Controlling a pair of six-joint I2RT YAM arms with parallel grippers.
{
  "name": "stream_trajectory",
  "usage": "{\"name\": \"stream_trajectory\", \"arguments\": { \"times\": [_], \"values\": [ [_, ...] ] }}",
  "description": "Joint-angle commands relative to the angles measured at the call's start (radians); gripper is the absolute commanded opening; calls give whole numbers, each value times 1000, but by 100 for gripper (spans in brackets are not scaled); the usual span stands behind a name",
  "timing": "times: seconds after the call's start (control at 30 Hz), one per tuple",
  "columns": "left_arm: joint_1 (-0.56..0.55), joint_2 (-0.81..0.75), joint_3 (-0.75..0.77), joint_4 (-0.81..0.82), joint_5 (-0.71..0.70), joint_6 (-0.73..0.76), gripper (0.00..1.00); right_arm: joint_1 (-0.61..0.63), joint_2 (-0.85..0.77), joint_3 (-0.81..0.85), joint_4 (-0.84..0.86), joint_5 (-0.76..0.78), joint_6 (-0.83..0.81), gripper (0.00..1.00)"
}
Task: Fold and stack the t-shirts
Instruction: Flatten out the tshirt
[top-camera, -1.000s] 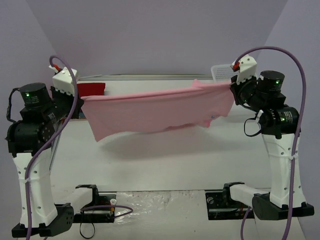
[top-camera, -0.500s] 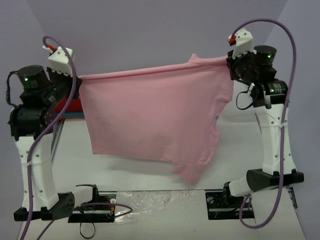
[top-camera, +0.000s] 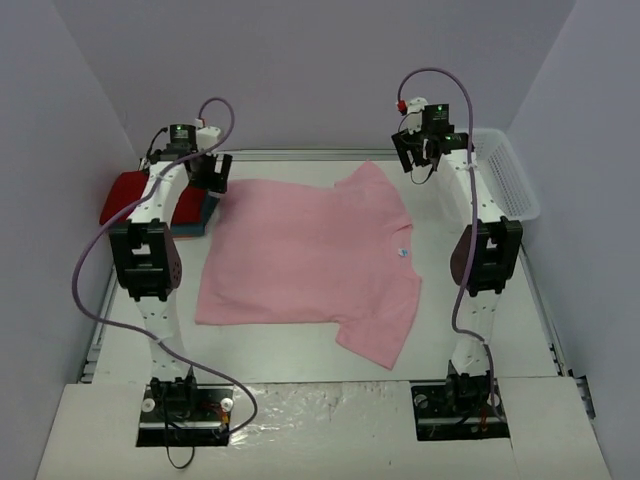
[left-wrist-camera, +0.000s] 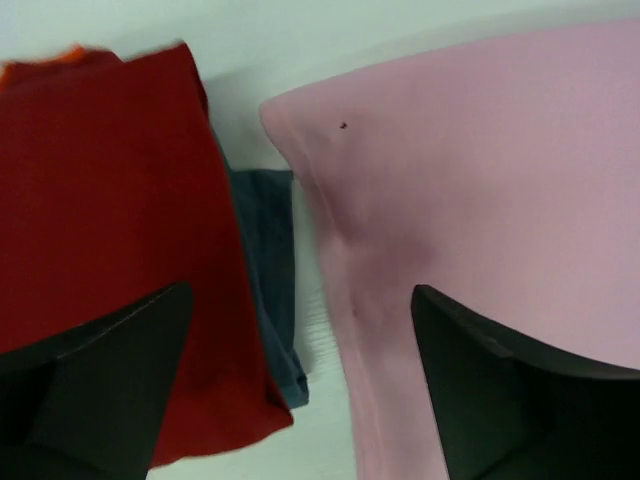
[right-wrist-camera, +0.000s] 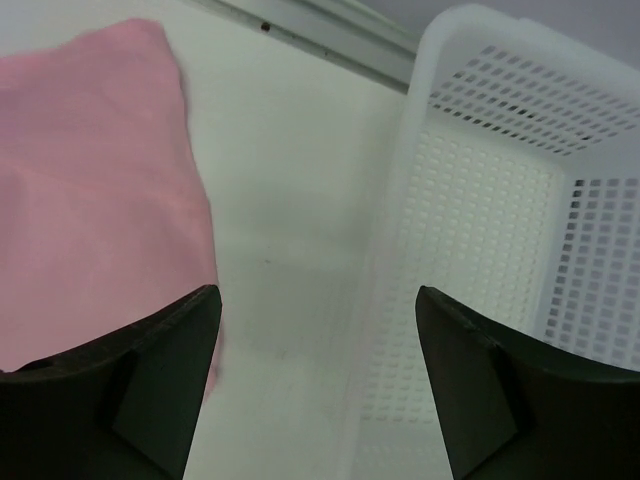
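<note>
Spread flat on the white worktop (top-camera: 300, 350), pink t-shirt (top-camera: 305, 255) just beside red t-shirt (top-camera: 130, 195) stacked on teal-blue t-shirt (left-wrist-camera: 265, 250), left jaws and right jaws apart, empty, near its far edge.

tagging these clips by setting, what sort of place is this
Probably a robot lab test cell rather than a home: a white table boxed in by plain lavender walls, a left arm and right arm bolted at its near edge, and a pink t-shirt spread flat as the workpiece.

Plain light pink shirt (top-camera: 300, 250), bright red shirt (left-wrist-camera: 100, 220), dark teal-blue shirt (left-wrist-camera: 265, 250), and a white basket (right-wrist-camera: 480, 220) dotted with holes
</note>
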Motion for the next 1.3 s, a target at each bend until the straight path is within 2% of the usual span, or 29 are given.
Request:
{"name": "stream_trajectory", "arguments": {
  "times": [0.0, 0.1, 0.13, 0.17, 0.27, 0.43, 0.53, 0.6, 0.63, 0.7, 0.73, 0.77, 0.87, 1.1, 1.27],
  "values": [
    [-56, 7, 56, 31, -69, 26, 95, 21, 51, 46, 13, 83, 18, 75],
    [-97, -57, -5, 48, -115, 55, 94, 29, 13, -5, 13, 91, 33, 75],
    [-108, -84, -31, 51, -131, 72, 94, 34, -12, -67, 13, 80, 27, 75],
    [-119, -158, -63, 58, -143, 78, 94, 38, -35, -97, 11, 67, 29, 75],
    [-142, -315, -257, 87, -164, 92, 94, 46, -166, -231, 13, -5, 33, 75],
    [-154, -512, -441, 85, -186, 106, 94, 64, -306, -428, 8, -47, 34, 73],
    [-155, -571, -525, 82, -184, 95, 94, 69, -357, -517, 10, -82, 29, 68],
    [-157, -585, -553, 78, -178, 86, 94, 72, -368, -546, 8, -96, 27, 58],
    [-157, -591, -571, 78, -175, 74, 96, 72, -366, -551, 10, -99, 27, 43],
    [-157, -589, -586, 79, -161, 68, 99, 74, -354, -548, 10, -108, 27, 24],
    [-157, -580, -593, 78, -155, 59, 95, 75, -348, -545, 8, -107, 29, 8],
    [-157, -576, -594, 75, -139, 54, 90, 77, -337, -540, 7, -110, 29, 1],
    [-159, -562, -594, 48, -109, 43, 84, 81, -320, -529, -22, -116, 21, 0],
    [-165, -520, -610, 61, -105, 36, 85, 98, -290, -554, -31, -136, 1, 0],
    [-177, -447, -545, 65, -140, 14, 85, 104, -129, -408, -31, -144, -3, 0]
  ]
}}
